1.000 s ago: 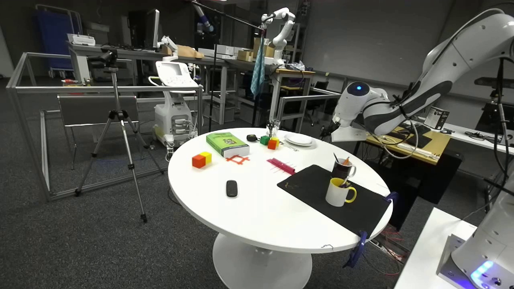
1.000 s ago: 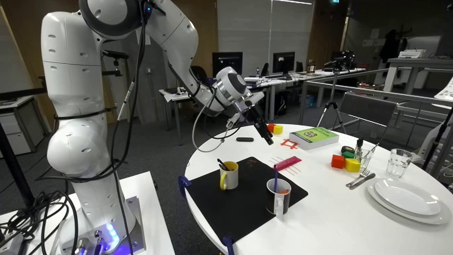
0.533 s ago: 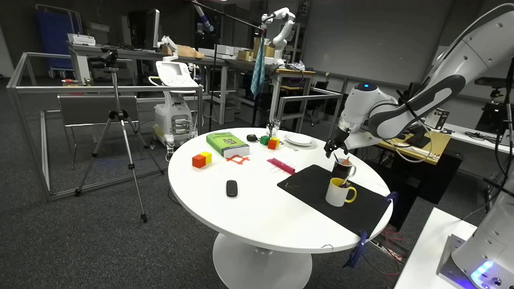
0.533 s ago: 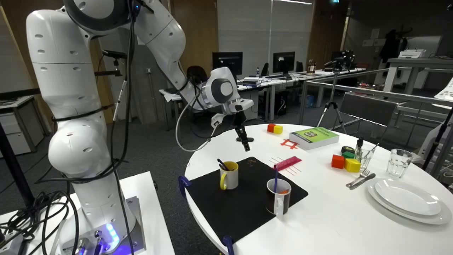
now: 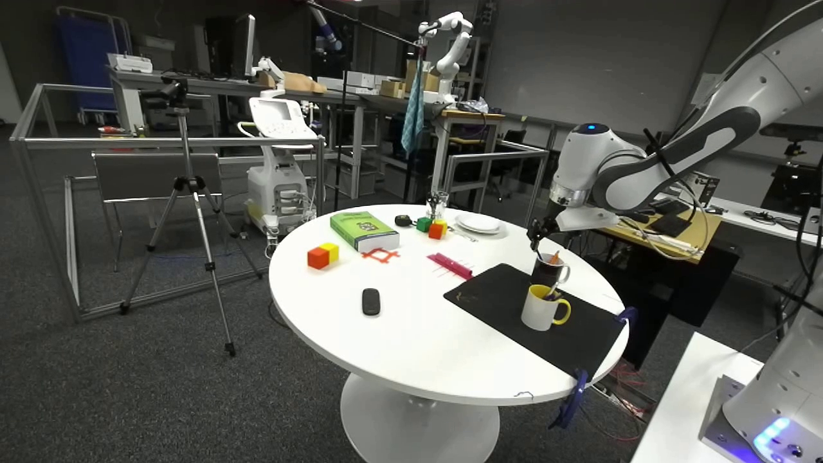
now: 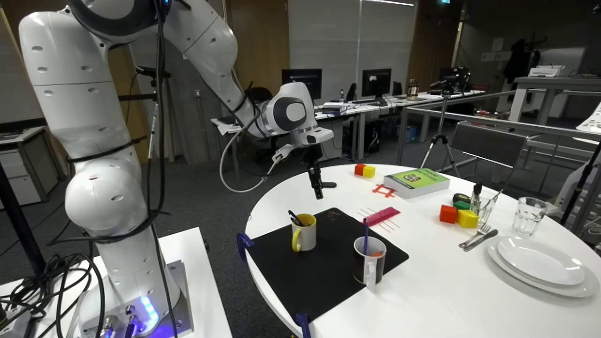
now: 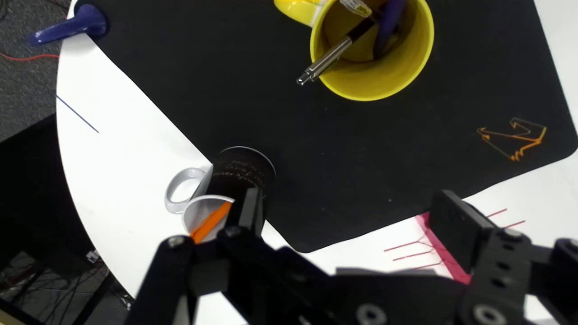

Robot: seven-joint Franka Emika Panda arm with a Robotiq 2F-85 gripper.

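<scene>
Round white table [image 5: 411,341]; we see gripper [image 7: 350,205] hovering, jaws spread wide, near yellow-lined mug [image 6: 307,237], black mug [image 6: 360,268] and dark mat [image 6: 324,277].

Illegible lettering on the green book [image 6: 417,182] and black mug [image 7: 232,179].

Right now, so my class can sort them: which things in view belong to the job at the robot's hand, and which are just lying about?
Likely in the job, close to the open hand:
white mug with yellow interior
black mug with white handle
black mat

Apparently just lying about, farther off:
green book
green cube
fork
knife
stacked white plates
</scene>
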